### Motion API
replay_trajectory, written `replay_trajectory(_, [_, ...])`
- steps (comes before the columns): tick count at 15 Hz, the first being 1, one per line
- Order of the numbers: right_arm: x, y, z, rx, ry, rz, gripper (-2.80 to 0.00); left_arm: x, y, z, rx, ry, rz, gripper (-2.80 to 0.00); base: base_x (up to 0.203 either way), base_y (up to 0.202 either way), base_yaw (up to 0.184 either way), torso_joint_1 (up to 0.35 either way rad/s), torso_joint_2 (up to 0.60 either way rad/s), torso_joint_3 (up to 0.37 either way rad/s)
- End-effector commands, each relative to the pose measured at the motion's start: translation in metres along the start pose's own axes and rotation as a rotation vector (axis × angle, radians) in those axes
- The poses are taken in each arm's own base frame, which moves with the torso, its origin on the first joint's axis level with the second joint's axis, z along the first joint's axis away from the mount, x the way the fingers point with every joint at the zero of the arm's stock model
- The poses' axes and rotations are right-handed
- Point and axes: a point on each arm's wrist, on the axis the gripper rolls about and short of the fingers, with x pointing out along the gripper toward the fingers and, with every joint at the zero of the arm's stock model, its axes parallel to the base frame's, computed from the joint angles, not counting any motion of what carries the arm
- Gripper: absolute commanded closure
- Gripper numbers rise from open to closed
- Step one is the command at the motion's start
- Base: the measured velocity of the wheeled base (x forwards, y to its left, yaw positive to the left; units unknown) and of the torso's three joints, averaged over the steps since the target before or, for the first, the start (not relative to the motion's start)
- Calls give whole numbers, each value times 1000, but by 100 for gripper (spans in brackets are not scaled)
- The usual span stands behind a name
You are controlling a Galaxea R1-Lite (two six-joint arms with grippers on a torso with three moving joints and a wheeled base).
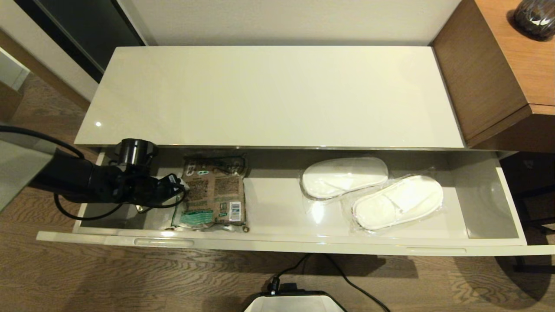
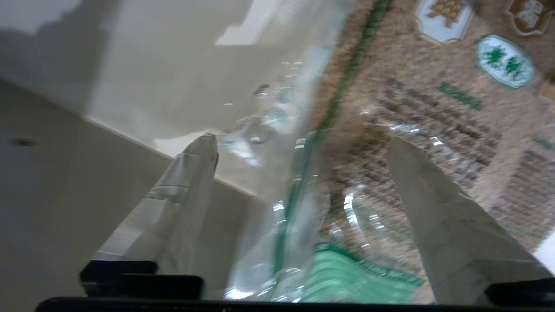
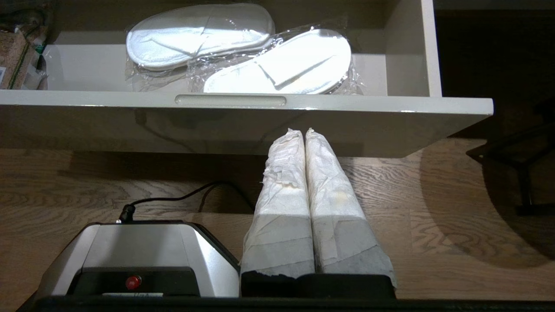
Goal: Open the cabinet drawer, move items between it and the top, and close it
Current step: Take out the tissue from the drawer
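Drawer [image 1: 485,203]'s open; left pincer [image 1: 180,187] spread by the brown packet [image 1: 212,195] at its left end. Slippers [image 1: 373,193] probably go up top [image 1: 269,95] next. Right pincer [image 3: 305,134] pressed together, parked.

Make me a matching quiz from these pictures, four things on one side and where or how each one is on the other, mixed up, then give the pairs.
Things:
1. slippers
2. brown-and-green packet
3. left gripper
4. right gripper

States:
A. shut, parked below the drawer front
B. open over the packet's edge
C. right part of the drawer, in clear wrap
D. left part of the drawer, lying flat

Pairs: 1-C, 2-D, 3-B, 4-A
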Motion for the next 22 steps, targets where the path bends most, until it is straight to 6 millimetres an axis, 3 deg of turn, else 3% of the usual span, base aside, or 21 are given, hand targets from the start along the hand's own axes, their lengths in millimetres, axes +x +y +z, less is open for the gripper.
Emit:
replay_trajectory(1, [0, 0, 0, 0, 2, 0, 0, 12, 2, -3, -23, -14, -8, -280, 0, 0, 0, 0, 0, 0])
replay_trajectory(11, [0, 0, 0, 0, 2, 0, 0, 24, 5, -13, -40, 27, 6, -280, 0, 0, 0, 0, 0, 0])
replay_trajectory(14, [0, 0, 0, 0, 2, 0, 0, 26, -6, -30, -5, 71, -4, -280, 0, 0, 0, 0, 0, 0])
replay_trajectory(20, [0, 0, 0, 0, 2, 0, 0, 17, -52, -94, 147, 193, -56, -280, 0, 0, 0, 0, 0, 0])
replay_trajectory(22, [0, 0, 0, 0, 2, 0, 0, 12, -59, -107, 236, 166, -2, -280, 0, 0, 0, 0, 0, 0])
